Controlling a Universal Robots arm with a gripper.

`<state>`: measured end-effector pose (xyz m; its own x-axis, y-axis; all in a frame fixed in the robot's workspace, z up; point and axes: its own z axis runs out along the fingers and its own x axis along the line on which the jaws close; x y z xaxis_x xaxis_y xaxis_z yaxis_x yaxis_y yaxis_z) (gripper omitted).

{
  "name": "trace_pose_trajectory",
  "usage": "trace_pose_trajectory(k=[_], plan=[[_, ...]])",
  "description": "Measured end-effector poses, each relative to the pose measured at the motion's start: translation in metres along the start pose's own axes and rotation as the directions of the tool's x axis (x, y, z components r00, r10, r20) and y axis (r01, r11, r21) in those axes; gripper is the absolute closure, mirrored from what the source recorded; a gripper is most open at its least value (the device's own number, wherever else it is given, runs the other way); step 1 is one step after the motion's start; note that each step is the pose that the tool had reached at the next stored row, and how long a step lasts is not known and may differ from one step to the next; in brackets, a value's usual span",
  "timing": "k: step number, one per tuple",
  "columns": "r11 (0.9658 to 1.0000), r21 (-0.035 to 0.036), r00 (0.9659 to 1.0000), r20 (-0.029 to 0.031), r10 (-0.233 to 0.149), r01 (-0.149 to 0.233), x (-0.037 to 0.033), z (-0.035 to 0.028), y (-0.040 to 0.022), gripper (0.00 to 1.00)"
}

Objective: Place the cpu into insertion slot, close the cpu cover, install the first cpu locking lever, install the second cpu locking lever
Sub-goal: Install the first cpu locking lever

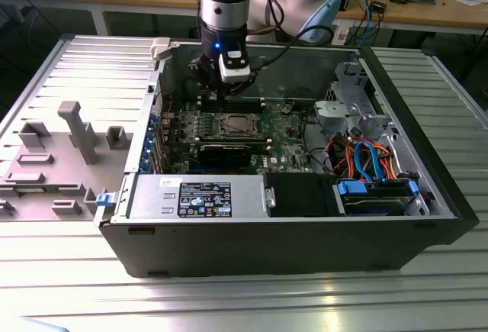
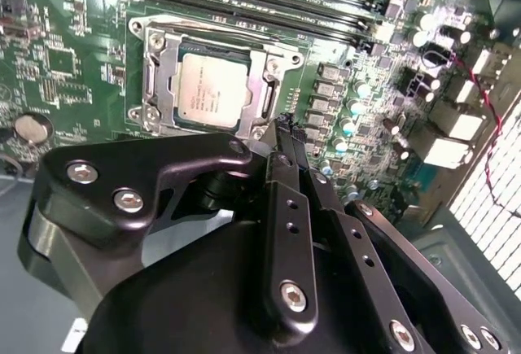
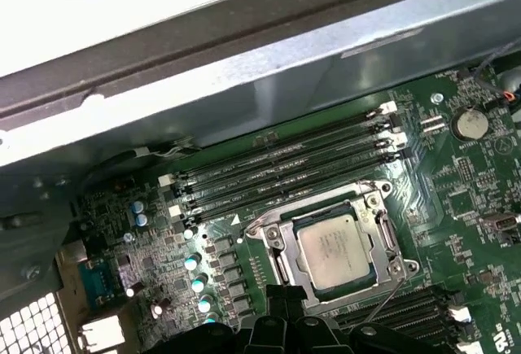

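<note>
Black, matte metal linkages studded with bright screw heads crowd the second wrist view. They belong to the end effector (image 2: 284,126), whose two slim fingers (image 2: 286,207) are drawn together at the tips with nothing seen between them, hovering just beside the socket's corner. Beyond it the cpu (image 2: 213,87) lies flat in the insertion slot (image 2: 151,41), a square chip with a dull silver-grey, finely printed lid. The cpu cover (image 2: 263,85), a thin stamped metal frame with a large square window, appears to be down around it. Placing and covering therefore look done, and the work in hand is judged to be the locking levers. In the first wrist view a thin wire lever (image 3: 386,300) angles out from the socket's corner, seemingly unlatched, though that is not certain. Catching such a springy, slippery rod calls for a fine sideways-and-down push with the fingertips, kept clear of the long black memory slots (image 3: 285,167) and the small round capacitors (image 3: 194,263) on the glossy green motherboard (image 2: 65,61).
</note>
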<state>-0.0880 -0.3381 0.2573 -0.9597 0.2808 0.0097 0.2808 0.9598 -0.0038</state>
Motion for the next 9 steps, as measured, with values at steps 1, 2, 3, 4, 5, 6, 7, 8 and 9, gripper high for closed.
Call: trace_pose_trajectory(k=[1, 2, 3, 4, 5, 6, 7, 8, 9], plan=[[0.9999, 0.0001, 0.9999, 0.0001, -0.016, 0.016, 0.0, 0.0, 0.0, 0.89], [0.9998, 0.0003, 0.9998, 0.0001, -0.021, 0.021, 0.0, 0.0, 0.0, 0.89], [0.9998, 0.0002, 0.9998, 0.0001, -0.022, 0.022, 0.0, 0.0, 0.0, 0.89], [0.9998, 0.0002, 0.9998, 0.0001, -0.022, 0.022, 0.0, 0.0, 0.0, 0.89], [0.9997, 0.0002, 0.9997, 0.0001, -0.023, 0.023, 0.0, 0.0, 0.0, 0.89], [0.9997, 0.0002, 0.9997, 0.0001, -0.024, 0.024, 0.0, 0.0, 0.0, 0.89], [0.9997, 0.0002, 0.9997, 0.0001, -0.025, 0.025, 0.0, 0.0, 0.0, 0.89], [0.9997, 0.0003, 0.9997, 0.0001, -0.025, 0.025, 0.0, 0.0, 0.0, 0.89], [0.9997, 0.0002, 0.9997, 0.0001, -0.025, 0.025, 0.0, 0.0, 0.0, 0.89]])
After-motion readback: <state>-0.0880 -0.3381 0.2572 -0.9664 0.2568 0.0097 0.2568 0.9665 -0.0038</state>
